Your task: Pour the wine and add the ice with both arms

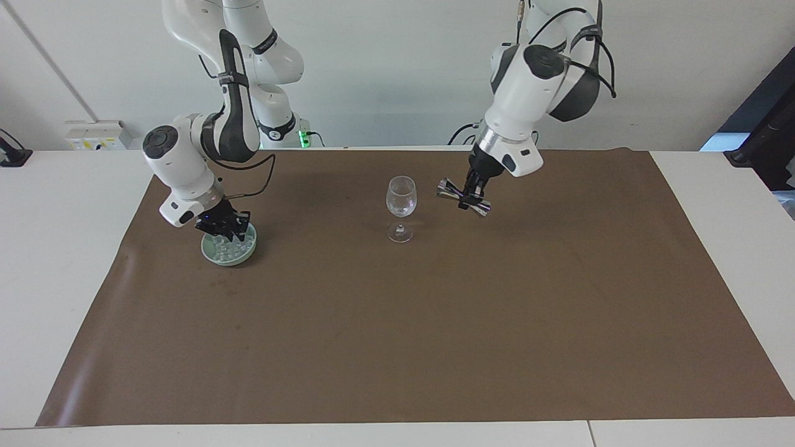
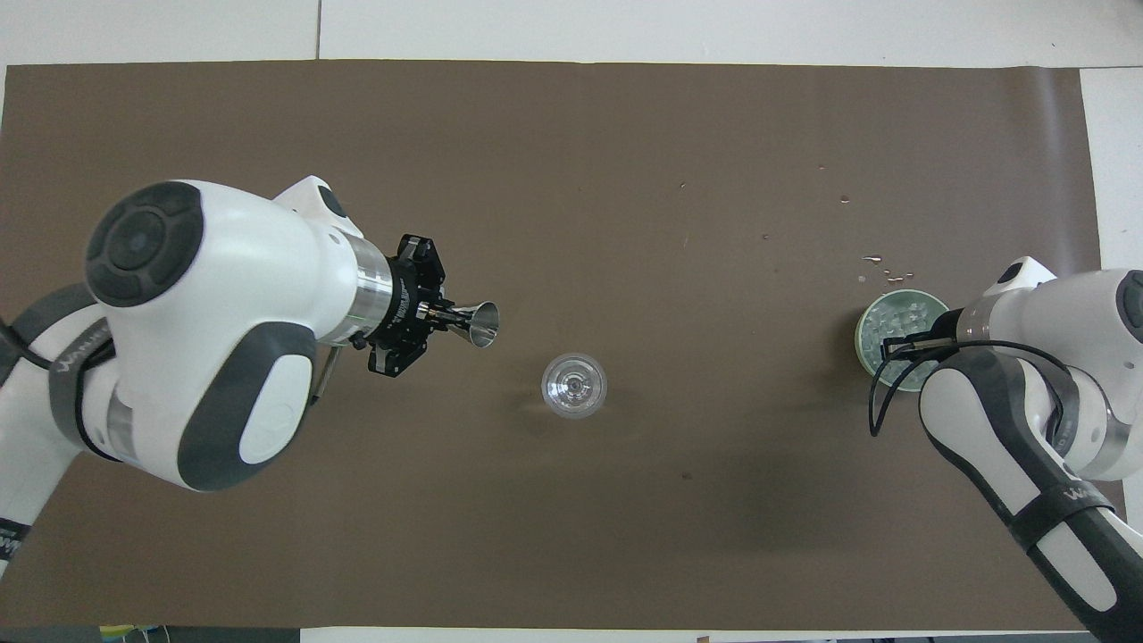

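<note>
The right gripper [image 1: 231, 235], closed down in the ice [image 1: 227, 249] in the bowl [image 1: 245, 256], is well apart from the glass [image 1: 401, 197], while the left gripper [image 1: 467, 200], pinching a jigger [image 1: 463, 197], hangs just beside it.

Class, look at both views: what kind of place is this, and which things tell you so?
Probably a robotics lab set up as a mock bar: two white arms at a plain table under a brown mat, a wine glass, a bowl of ice.
</note>
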Tool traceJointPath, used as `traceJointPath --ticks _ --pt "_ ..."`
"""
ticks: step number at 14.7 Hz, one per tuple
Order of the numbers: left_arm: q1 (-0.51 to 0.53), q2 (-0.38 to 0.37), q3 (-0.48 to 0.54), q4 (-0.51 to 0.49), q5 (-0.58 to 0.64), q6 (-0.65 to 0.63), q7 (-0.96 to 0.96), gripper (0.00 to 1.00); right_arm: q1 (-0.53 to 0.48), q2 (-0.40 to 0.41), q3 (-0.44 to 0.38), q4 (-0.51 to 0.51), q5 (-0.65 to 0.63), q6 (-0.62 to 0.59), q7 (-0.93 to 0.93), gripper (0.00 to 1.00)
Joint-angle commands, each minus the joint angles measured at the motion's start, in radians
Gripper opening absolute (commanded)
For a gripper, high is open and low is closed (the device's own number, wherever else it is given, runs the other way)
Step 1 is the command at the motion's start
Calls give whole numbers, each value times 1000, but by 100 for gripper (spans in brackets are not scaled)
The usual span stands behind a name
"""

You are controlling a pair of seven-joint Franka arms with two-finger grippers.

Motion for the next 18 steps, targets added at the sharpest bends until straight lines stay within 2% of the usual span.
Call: traceJointPath --ticks 1,5,7,9,11,14,16,18 --pt "117 -6 -5 -6 -167 -13 126 0 -12 -4 3 79 22 -85 -24 5" --pt "330 -20 -5 -88 -499 -1 346 0 9 -26 23 313 19 -378 59 5" --pt "431 12 -5 -116 -641 -21 429 0 93 -15 48 472 17 -522 238 5" --pt "525 81 -5 -108 -714 -96 556 0 234 9 49 591 16 -589 441 5" --pt "608 142 -6 -105 -777 -128 593 0 359 29 49 643 14 -571 619 5" --pt "749 341 -6 3 -878 -313 717 0 517 48 52 651 29 -453 820 6" --pt "797 389 -6 17 -897 -323 745 0 583 74 52 642 28 -376 883 7" --pt "832 434 -6 17 -942 -340 753 0 641 86 54 622 29 -350 939 10"
